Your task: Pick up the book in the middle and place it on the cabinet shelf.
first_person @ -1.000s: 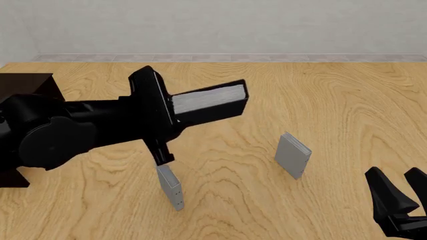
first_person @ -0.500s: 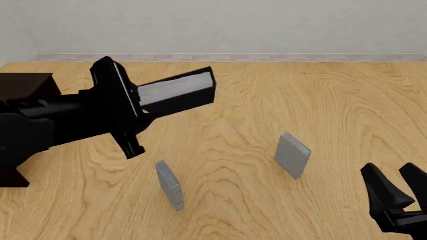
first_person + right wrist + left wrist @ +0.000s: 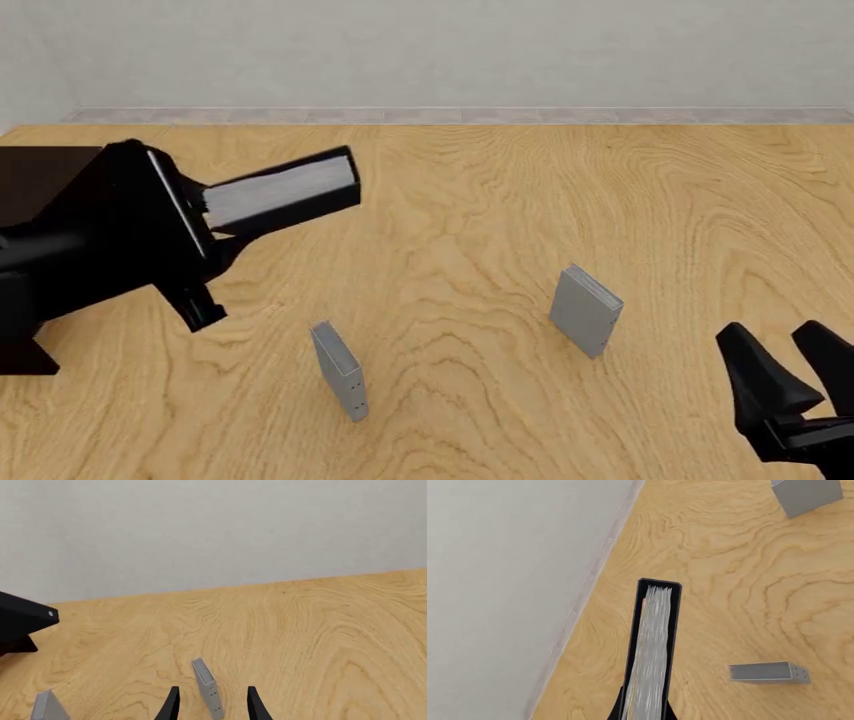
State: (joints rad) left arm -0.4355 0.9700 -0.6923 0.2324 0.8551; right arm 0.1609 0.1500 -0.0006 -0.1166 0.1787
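The thick black book [image 3: 283, 193] with its white page block is held in the air by my left gripper [image 3: 220, 218], which is shut on its spine end. The book sticks out to the right, just right of the dark cabinet [image 3: 47, 168] at the table's left edge. My left arm covers much of the cabinet. In the left wrist view the book [image 3: 654, 645] stands edge-on between the fingers above the table. My right gripper [image 3: 790, 372] is open and empty at the near right; it also shows in the right wrist view [image 3: 211, 694].
Two thin grey books stand on the table: one near the front centre-left [image 3: 340, 370], one to the right of centre [image 3: 587, 310]. Both show in the left wrist view [image 3: 767, 672] [image 3: 807, 495] and right wrist view [image 3: 205, 686] [image 3: 48, 707]. A wall runs behind the table.
My left gripper has carried the black book leftward and a little farther back, closer to the cabinet. The right gripper has barely moved. The grey books have not moved.
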